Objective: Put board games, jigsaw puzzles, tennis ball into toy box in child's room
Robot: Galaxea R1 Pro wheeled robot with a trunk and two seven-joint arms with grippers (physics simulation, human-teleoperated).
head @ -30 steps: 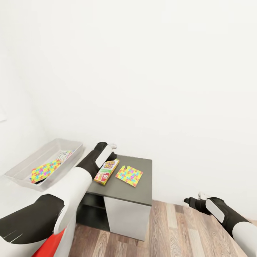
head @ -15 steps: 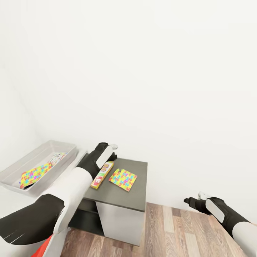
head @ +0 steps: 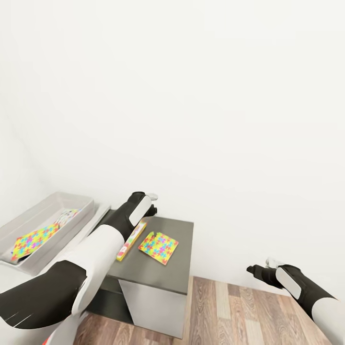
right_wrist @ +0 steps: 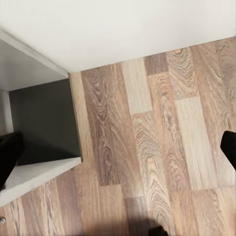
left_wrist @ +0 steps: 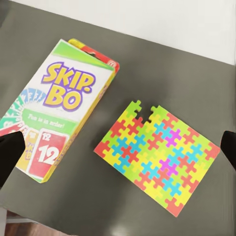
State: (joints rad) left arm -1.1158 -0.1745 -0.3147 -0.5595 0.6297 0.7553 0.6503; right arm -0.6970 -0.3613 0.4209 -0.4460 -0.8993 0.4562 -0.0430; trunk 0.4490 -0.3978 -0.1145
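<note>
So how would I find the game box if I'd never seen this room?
Look at the dark grey side unit against the white wall. Two flat things lie on top: the game box says SKIP-BO with a red 12, unlike the jigsaw puzzle of little coloured pieces beside it.

The dark grey side unit of the counter [head: 163,268] is standing in front of me on the wood floor [head: 249,311], carrying a yellow-green board game [left_wrist: 56,110] and, just beside it but apart, a jigsaw puzzle [left_wrist: 157,155] lying flat. On the paler, higher stretch of the counter the toy box [head: 72,223] is sitting, with another jigsaw puzzle [head: 34,238] lying inside it.
</note>
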